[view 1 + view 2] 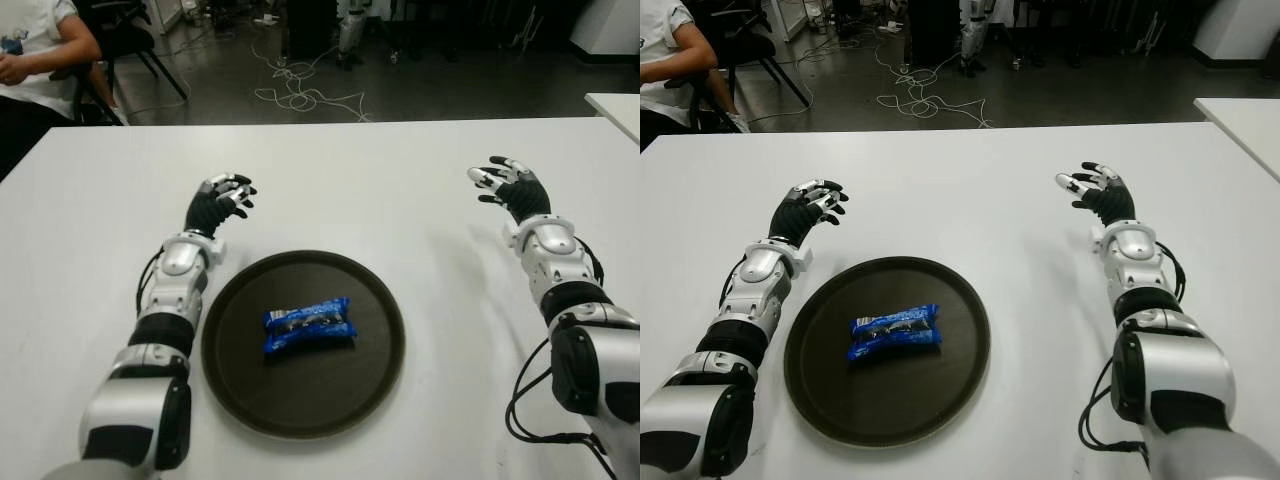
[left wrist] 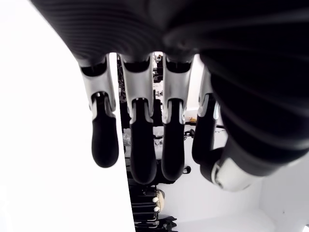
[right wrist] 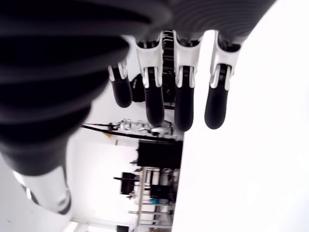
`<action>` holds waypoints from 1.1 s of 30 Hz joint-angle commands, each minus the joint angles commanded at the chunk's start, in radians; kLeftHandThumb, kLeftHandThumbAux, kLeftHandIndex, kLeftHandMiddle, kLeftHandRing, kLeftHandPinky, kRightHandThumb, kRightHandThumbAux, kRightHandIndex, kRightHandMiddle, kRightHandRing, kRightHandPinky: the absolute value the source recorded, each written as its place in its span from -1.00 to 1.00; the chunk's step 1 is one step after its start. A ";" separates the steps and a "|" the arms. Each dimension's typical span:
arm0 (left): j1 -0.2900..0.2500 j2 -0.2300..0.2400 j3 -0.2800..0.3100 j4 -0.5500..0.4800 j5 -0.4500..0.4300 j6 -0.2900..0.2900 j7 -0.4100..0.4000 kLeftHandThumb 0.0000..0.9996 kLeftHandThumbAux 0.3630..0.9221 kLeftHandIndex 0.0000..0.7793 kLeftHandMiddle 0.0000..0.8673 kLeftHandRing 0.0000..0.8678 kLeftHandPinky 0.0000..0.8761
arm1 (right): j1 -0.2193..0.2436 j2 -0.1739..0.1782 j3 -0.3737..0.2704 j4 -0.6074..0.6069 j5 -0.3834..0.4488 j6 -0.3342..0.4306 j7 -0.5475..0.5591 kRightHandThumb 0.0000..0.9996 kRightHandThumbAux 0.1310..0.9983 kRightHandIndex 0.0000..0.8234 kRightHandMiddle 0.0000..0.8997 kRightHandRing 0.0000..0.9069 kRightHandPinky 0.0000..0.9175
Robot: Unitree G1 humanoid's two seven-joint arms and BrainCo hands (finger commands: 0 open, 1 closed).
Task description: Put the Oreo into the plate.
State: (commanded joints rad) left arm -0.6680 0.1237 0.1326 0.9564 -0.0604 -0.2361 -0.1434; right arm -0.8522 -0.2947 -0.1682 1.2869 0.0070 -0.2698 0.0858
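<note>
— So, which step is judged to be in hand?

— Seemingly the last one. The Oreo (image 1: 309, 329) (a blue packet, lying flat) is seen inside the plate (image 1: 228, 320), near the middle of the dark round surface, with no hand touching it. The placing itself can be taken as done.

— And where are the hands found?

— The left hand (image 1: 222, 203) shows over the white table (image 1: 360, 190), just beyond the plate's far left rim; the right hand (image 1: 510, 187) shows well apart from the plate, on the right side of the table. Neither one touches the table.

— How are the fingers held?

— In the left wrist view the fingers (image 2: 105, 140) are seen extended and loosely spread, with nothing between them. The same is shown in the right wrist view: the fingers (image 3: 216, 99) hang relaxed and empty. Nothing is gripped by either hand.

— What is called for next, then?

— Little, it would be judged. The packet need not be regrasped, since it sits well inside the rim. At most both arms might be drawn back toward the body, and care would be needed that the left forearm (which runs close beside the plate) is not swept against the rim, lest the plate be nudged.

— Is anything else noted?

— A seated person (image 1: 35, 45) is seen beyond the table's far left corner, well away from the plate.
</note>
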 joint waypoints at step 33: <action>-0.003 -0.002 0.002 0.011 -0.005 -0.025 -0.005 0.67 0.10 0.07 0.08 0.22 0.37 | 0.010 0.000 0.017 0.003 -0.028 -0.020 0.022 -1.00 0.33 -0.49 -0.23 -0.08 0.00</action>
State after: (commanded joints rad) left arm -0.6708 0.1220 0.1344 0.9671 -0.0654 -0.2611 -0.1482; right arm -0.8422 -0.2948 -0.1516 1.2895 -0.0207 -0.2900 0.1074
